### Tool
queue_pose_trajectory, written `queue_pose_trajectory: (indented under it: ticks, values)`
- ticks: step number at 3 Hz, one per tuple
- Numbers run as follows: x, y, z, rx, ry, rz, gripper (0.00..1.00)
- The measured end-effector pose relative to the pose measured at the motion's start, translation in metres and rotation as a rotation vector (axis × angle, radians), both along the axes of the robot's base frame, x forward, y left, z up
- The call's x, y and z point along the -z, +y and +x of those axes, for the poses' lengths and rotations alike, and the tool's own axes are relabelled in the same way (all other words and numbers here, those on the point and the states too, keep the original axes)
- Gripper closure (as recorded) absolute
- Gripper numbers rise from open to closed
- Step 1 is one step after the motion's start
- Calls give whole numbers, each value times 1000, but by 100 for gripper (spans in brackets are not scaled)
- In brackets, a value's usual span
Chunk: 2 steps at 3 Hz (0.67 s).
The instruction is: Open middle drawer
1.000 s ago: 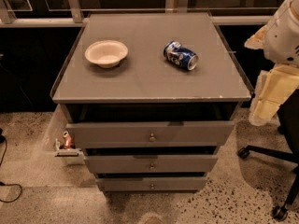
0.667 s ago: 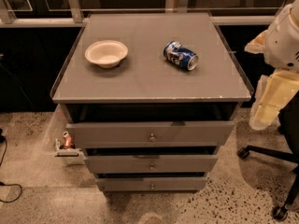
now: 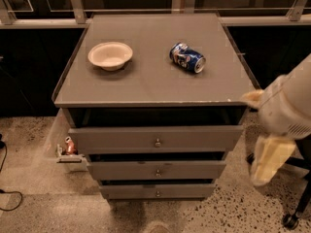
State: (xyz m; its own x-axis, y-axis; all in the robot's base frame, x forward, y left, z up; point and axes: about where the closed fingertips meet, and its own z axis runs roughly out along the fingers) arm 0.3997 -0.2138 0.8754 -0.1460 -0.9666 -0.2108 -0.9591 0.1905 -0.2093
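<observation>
The middle drawer (image 3: 156,170) is the second of three grey fronts on the cabinet, with a small round metal knob (image 3: 157,172) at its centre. The taller top front (image 3: 155,139) is above it and the narrow bottom front (image 3: 156,191) below. Dark gaps show above each front. My gripper (image 3: 269,161), a cream-coloured piece under the white arm (image 3: 286,106), hangs to the right of the cabinet a little above the height of the cabinet top. It is apart from the cabinet and touches nothing.
On the grey cabinet top (image 3: 155,86) are a cream bowl (image 3: 110,56) at the left and a blue can (image 3: 187,58) lying on its side at the right. A small red-and-white object (image 3: 68,149) sits in a clear plastic bin at the left. A chair base (image 3: 296,212) stands at the right.
My arm and gripper have come down along the cabinet's right side, to a little above the level of the top. The drawers, bowl and can have not moved.
</observation>
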Motion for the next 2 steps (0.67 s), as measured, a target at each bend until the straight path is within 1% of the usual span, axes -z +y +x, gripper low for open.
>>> queue_pose_trajectory:
  ticks: [1, 2]
  values:
    - [74, -1, -19, -65, 21, 44, 0]
    - [142, -4, -27, -115, 33, 86, 0]
